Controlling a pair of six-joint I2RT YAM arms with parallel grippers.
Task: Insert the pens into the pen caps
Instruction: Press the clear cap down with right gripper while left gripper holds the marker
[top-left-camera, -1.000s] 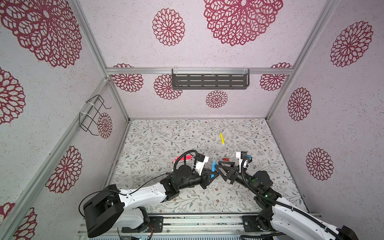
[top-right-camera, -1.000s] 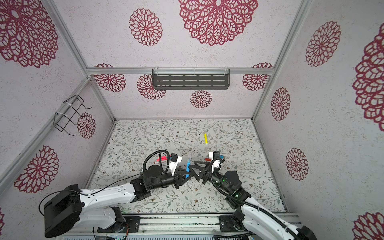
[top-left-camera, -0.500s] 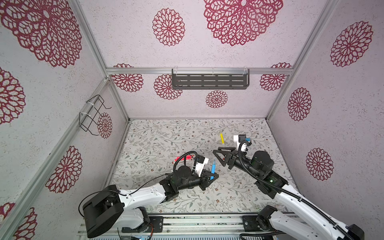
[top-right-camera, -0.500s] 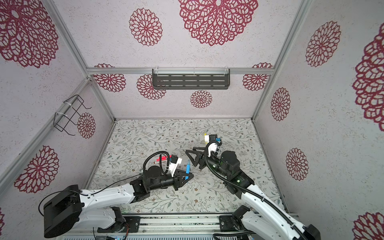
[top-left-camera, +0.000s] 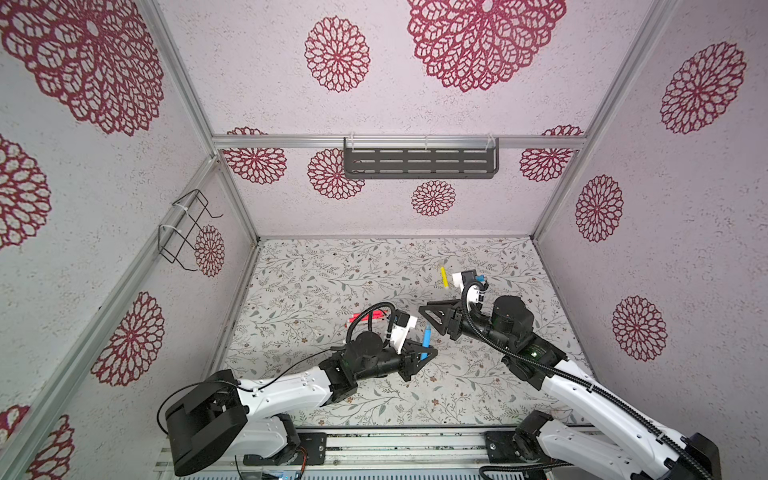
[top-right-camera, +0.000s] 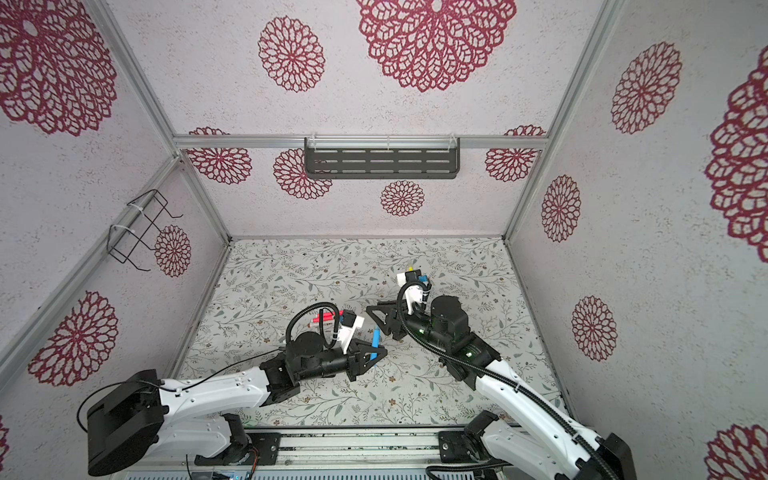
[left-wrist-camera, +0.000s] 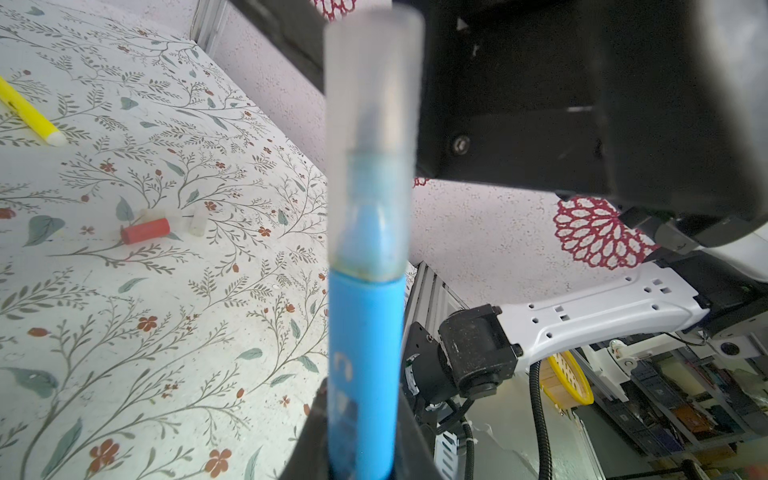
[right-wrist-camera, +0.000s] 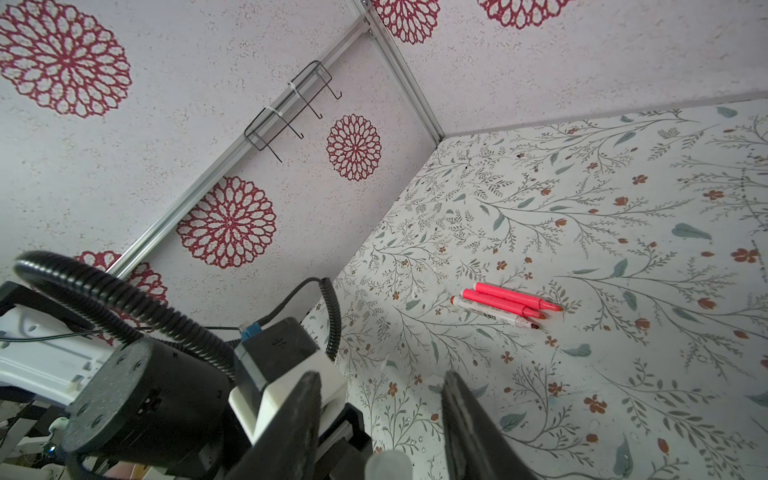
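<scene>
My left gripper is shut on the blue pen, which stands upright with a clear pen cap seated over its tip. Just behind and above it, my right gripper is open and holds nothing; the cap's end shows low between its jaws without touching them. Two pinkish-red pens and a white pen lie together on the mat. The yellow pen lies further back. A red cap and clear caps lie loose.
The floral mat is walled at the left, back and right. A dark shelf hangs on the back wall and a wire rack on the left wall. The arms' base rail runs along the front edge.
My right gripper has drawn back and up from the blue pen's tip, its jaws narrowing, leaving the clear cap on the pen. My left gripper has kept its hold and shifted slightly toward the front.
</scene>
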